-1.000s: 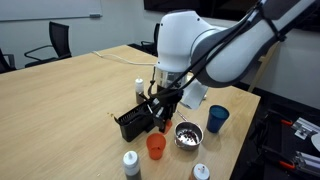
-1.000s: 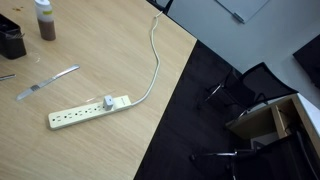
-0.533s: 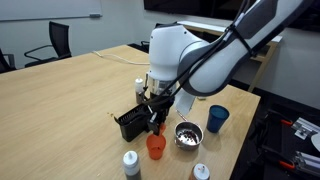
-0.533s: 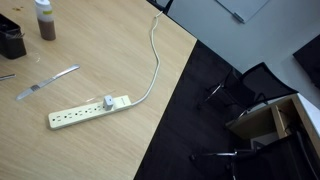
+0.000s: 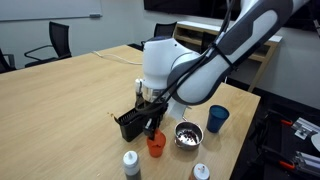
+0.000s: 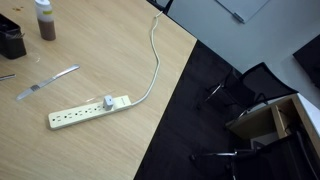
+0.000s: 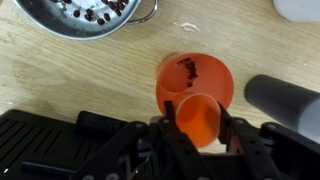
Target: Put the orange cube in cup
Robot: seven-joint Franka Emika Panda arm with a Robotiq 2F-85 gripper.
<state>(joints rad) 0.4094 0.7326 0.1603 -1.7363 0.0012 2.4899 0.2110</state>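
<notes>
Gripper point(image 7: 198, 132): I have jaws clamped on orange cube point(image 7: 198, 112); orange-red cup point(image 7: 215, 78) directly below jaws, slightly ahead

Exterior view: oblique, mid-range, looks across table point(image 5: 60, 100) toward arm point(image 5: 165, 65) | exterior view: high, down on table edge, power strip point(image 6: 90, 112), floor point(image 6: 200, 110) | wrist view: close, straight down on cup point(image 7: 210, 75), metal bowl point(image 7: 80, 15); cup point(image 5: 155, 146) shared with exterior.
</notes>
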